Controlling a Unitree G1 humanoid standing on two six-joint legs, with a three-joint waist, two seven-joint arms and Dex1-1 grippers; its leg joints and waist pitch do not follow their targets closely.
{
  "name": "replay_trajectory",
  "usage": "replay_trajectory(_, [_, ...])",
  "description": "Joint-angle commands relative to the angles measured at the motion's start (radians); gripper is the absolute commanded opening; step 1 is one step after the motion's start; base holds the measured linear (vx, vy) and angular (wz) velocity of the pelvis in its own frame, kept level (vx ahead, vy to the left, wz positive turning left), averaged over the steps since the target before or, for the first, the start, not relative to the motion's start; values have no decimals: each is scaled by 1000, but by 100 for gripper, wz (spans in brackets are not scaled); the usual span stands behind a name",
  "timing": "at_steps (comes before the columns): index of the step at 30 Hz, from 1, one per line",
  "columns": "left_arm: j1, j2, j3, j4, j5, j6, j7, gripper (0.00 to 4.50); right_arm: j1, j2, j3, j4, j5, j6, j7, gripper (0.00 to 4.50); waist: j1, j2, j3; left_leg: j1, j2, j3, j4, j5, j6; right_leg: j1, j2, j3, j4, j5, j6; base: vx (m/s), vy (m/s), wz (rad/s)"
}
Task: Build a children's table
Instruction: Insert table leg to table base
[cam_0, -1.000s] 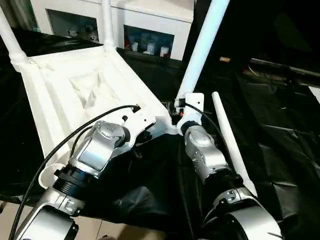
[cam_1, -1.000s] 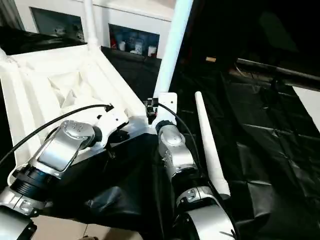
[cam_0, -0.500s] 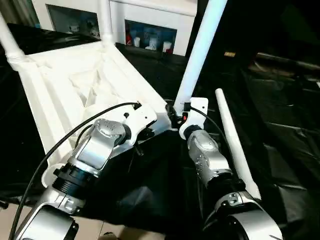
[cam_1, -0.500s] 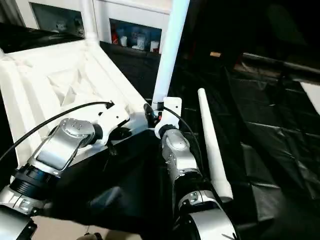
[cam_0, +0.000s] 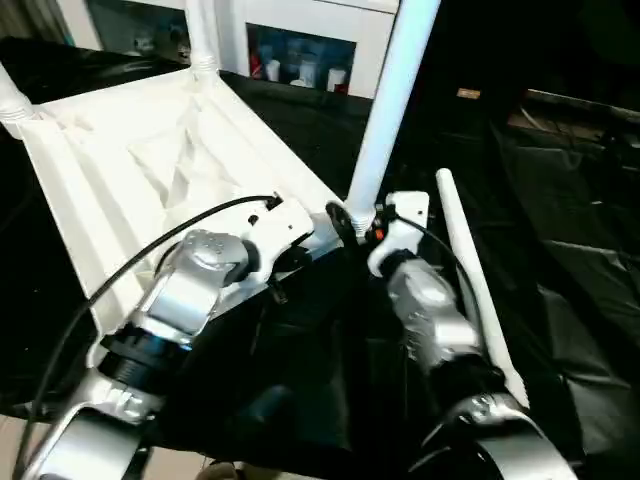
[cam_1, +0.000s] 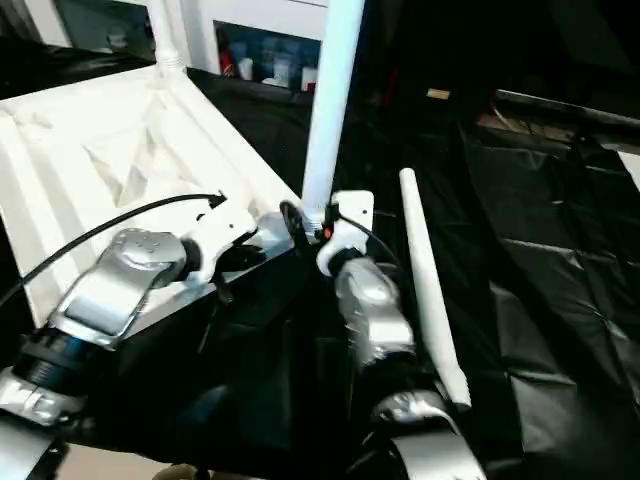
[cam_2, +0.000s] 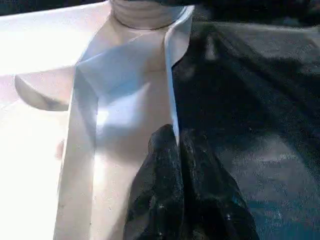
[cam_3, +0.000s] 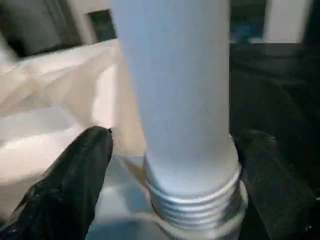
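Tabletop (cam_0: 130, 150) lies upside down on the black-sheeted desk (cam_0: 570, 250), ribbed underside facing up at you, and everything else places off it. At its near corner one leg (cam_0: 390, 100) stands upright, its threaded plastic end (cam_3: 197, 210) sitting at the corner socket. Your right end effector (cam_3: 175, 165) is spread wide around the base of that leg, one black finger (cam_3: 75, 175) on either side, both clear of the tube, so it has hold of nothing. Your left end effector (cam_2: 182, 165) is pinched tight on the tabletop's thin rim wall, just along the edge from that same corner. Two more legs (cam_0: 205, 35) rise from the far corners. A fourth leg (cam_0: 470, 270) lies loose on the black sheet just beside the near corner, alongside your right forearm (cam_0: 430, 320). Beyond the tabletop's far edge stands a white cabinet (cam_0: 300, 30).
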Motion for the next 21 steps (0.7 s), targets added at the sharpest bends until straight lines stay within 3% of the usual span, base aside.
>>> replay_trajectory(1, [63, 22, -59, 25, -10, -28, -70, 0, 26, -50, 59, -85, 16, 65, 156, 409, 1, 14, -48, -1, 28, 2, -43, -91, 71, 58, -68, 55, -53, 27, -203, 0, 0, 0])
replay_trajectory(8, [118, 79, -40, -10, -74, -259, -183, 0, 97, -218, 141, -209, 30, 126, 432, 409, 7, 14, -51, -1, 28, 4, -35, -67, 102, 59, -68, 54, -46, 65, -228, 0, 0, 0])
replay_trajectory(12, [139, 113, -29, -34, -95, -308, -221, 0, 121, -272, 169, -259, 39, 136, 517, 409, 8, 14, -51, 4, 30, 4, -35, -81, 102, 56, -68, 53, -48, 28, -241, 0, 0, 0])
replay_trajectory(18, [173, 143, 13, -78, -176, -338, -312, 0, 144, -329, 206, -308, 32, 141, 618, 409, 10, 9, -54, 1, 29, 4, -30, -40, 118, 61, -66, 52, -39, 82, -255, 0, 0, 0])
replay_trajectory(21, [189, 160, 17, -86, -200, -357, -347, 0, 139, -339, 224, -296, 4, 109, 645, 409, 7, 12, -55, 3, 30, 5, -27, -33, 122, 58, -68, 52, -35, 93, -263, 0, 0, 0])
